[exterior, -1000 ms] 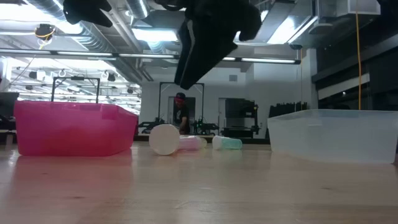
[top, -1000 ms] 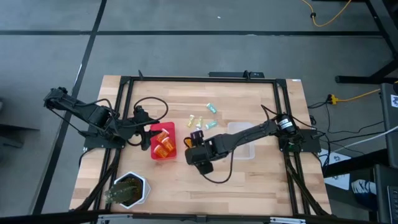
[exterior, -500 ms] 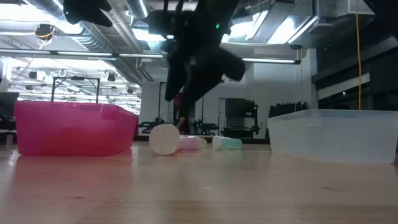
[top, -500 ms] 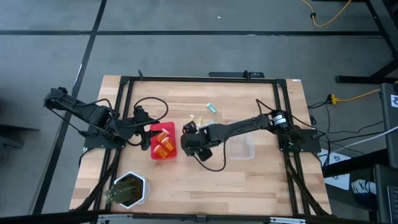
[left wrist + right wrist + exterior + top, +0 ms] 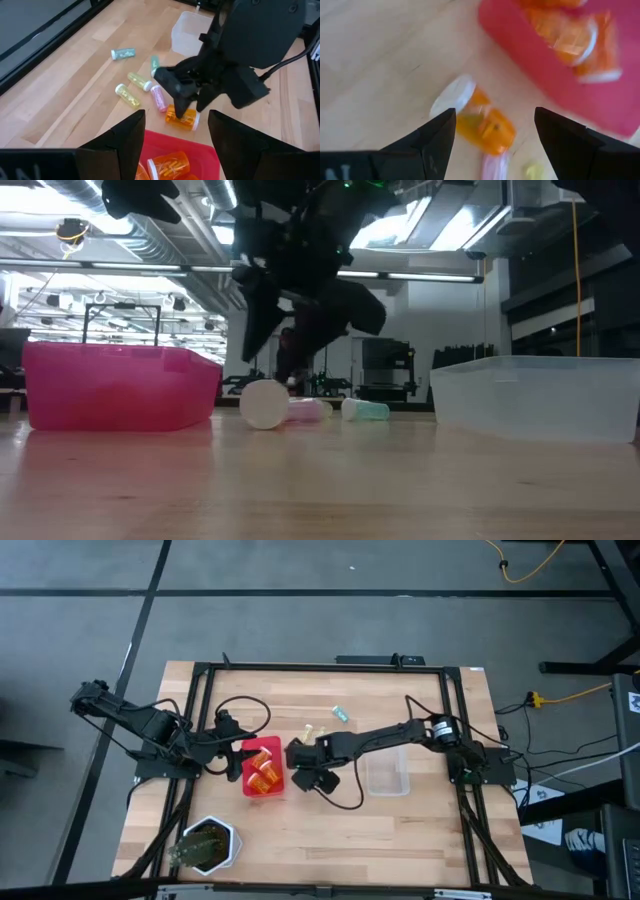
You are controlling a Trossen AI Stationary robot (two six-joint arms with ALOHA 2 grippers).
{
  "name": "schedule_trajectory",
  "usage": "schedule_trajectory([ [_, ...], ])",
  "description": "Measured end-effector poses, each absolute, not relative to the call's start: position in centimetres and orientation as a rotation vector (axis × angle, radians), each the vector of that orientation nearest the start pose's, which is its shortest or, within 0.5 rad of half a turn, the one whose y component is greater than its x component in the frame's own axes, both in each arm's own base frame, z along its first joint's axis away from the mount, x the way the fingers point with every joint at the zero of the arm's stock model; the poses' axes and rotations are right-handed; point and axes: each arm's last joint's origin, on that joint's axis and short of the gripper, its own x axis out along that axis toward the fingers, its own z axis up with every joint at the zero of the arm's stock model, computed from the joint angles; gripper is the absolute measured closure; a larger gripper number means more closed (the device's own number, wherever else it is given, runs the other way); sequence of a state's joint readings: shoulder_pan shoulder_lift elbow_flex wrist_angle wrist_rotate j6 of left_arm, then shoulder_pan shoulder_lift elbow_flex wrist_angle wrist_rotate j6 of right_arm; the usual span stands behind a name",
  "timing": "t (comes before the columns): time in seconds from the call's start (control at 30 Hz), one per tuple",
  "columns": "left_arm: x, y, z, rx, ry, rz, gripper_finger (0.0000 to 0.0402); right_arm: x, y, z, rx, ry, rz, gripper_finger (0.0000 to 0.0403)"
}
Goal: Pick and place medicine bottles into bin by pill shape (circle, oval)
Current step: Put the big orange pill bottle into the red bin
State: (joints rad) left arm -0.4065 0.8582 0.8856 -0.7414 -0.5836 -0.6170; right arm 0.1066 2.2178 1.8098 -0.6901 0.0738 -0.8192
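An orange medicine bottle [image 5: 181,118] with a white cap [image 5: 452,95] lies on its side on the table, just right of the pink bin [image 5: 250,784]. My right gripper [image 5: 298,753] is open above it, with a finger on either side and neither touching it. The pink bin holds other orange bottles [image 5: 167,164]. Small vials lie beyond it: pink [image 5: 159,98], yellow [image 5: 138,80], teal [image 5: 122,53]. My left gripper [image 5: 228,732] is open and empty at the pink bin's left edge.
A clear bin [image 5: 386,772] stands right of the vials, under my right arm. A white hexagonal pot [image 5: 208,845] sits at the near left corner. A black frame [image 5: 200,668] borders the table. Bare wood lies near the front edge.
My right gripper has gone toward the table's left and a little toward its far edge, and down, from left of the clear bin to over the orange bottle beside the pink bin. The bottles have stayed where they were.
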Motion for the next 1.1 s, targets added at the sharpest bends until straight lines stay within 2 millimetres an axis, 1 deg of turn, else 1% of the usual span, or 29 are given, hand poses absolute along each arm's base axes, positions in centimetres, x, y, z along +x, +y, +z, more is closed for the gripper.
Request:
schedule_trajectory([
  [0.17, 15.3, -4.9, 31.0, -0.255, 0.549, 0.353, 0.0190, 46.8, 4.9, 18.3, -0.906, 1.016, 0.560, 0.0131],
  [0.33, 15.3, -4.9, 31.0, -0.255, 0.549, 0.353, 0.0190, 46.7, 4.8, 18.3, -0.917, 1.024, 0.573, 0.0131],
  [0.47, 15.3, -4.9, 31.0, -0.254, 0.549, 0.352, 0.0190, 46.9, 4.3, 17.1, -0.944, 1.048, 0.605, 0.0131],
  [0.53, 15.3, -4.9, 31.0, -0.255, 0.549, 0.352, 0.0190, 47.3, 3.9, 16.7, -0.943, 1.038, 0.589, 0.0131],
  [0.7, 15.3, -4.9, 31.0, -0.256, 0.547, 0.353, 0.0190, 47.8, 3.7, 16.6, -0.945, 1.000, 0.565, 0.0131],
  [0.83, 15.3, -4.9, 31.0, -0.256, 0.546, 0.352, 0.0190, 47.8, 3.9, 16.2, -0.908, 0.986, 0.612, 0.0130],
  [0.93, 15.3, -4.9, 31.0, -0.257, 0.545, 0.352, 0.0190, 47.8, 3.9, 15.3, -0.862, 1.001, 0.654, 0.0131],
  [1.0, 15.3, -4.9, 31.0, -0.258, 0.545, 0.352, 0.0190, 47.8, 3.9, 14.6, -0.829, 1.026, 0.649, 0.0131],
  [1.1, 15.3, -4.9, 31.0, -0.258, 0.545, 0.352, 0.0190, 47.6, 3.9, 14.3, -0.742, 1.074, 0.606, 0.0131],
])
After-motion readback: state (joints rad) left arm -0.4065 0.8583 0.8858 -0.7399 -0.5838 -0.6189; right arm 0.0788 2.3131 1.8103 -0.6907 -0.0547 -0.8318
